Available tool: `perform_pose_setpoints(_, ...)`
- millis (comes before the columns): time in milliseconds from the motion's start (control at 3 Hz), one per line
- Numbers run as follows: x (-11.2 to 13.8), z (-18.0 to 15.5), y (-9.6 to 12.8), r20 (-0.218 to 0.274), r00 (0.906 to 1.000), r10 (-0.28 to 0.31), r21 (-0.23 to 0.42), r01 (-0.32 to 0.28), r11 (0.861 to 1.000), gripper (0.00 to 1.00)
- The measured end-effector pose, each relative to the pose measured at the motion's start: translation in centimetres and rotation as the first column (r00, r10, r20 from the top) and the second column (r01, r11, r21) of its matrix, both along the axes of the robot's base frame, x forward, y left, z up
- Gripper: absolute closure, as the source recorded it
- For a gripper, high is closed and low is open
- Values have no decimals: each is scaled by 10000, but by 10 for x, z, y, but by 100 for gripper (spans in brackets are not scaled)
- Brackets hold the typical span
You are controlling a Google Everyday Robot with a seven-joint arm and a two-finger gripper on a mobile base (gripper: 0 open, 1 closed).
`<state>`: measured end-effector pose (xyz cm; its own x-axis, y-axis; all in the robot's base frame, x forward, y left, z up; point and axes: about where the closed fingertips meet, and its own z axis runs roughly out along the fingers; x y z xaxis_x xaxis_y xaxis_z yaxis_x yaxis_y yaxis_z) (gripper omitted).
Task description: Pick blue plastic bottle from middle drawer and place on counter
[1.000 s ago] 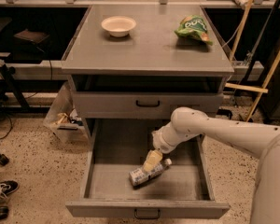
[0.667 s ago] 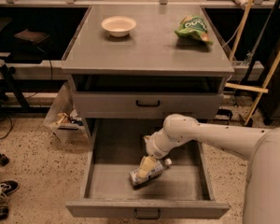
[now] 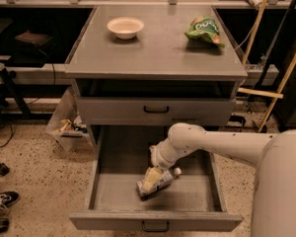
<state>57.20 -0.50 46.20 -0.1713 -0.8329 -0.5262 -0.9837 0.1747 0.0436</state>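
Observation:
The blue plastic bottle [image 3: 165, 178] lies on its side on the floor of the open middle drawer [image 3: 116, 194], white cap pointing right. My gripper [image 3: 151, 177] reaches down into the drawer from the right and sits right over the bottle's left half, covering part of it. The counter [image 3: 155, 51] is the grey cabinet top above, well above the gripper.
A white round bowl [image 3: 125, 26] and a green snack bag [image 3: 203, 30] sit on the counter. The top drawer [image 3: 155, 109] is closed, just above my arm. A clear bin [image 3: 68, 127] and shoes [image 3: 2, 201] are on the floor at left; wooden poles [image 3: 281, 70] lean at right.
My arm has swung left and down, bringing the gripper onto the bottle. The bottle has stayed in about the same place on the drawer floor.

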Motion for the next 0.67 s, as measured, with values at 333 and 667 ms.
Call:
perform_pose_setpoints(333,-25,-60,51,-191,9998,41,434,-32,9991,0)
perform_pose_setpoints(667,-21,-60,53,-53,10000,-54,509,56,9987,0)
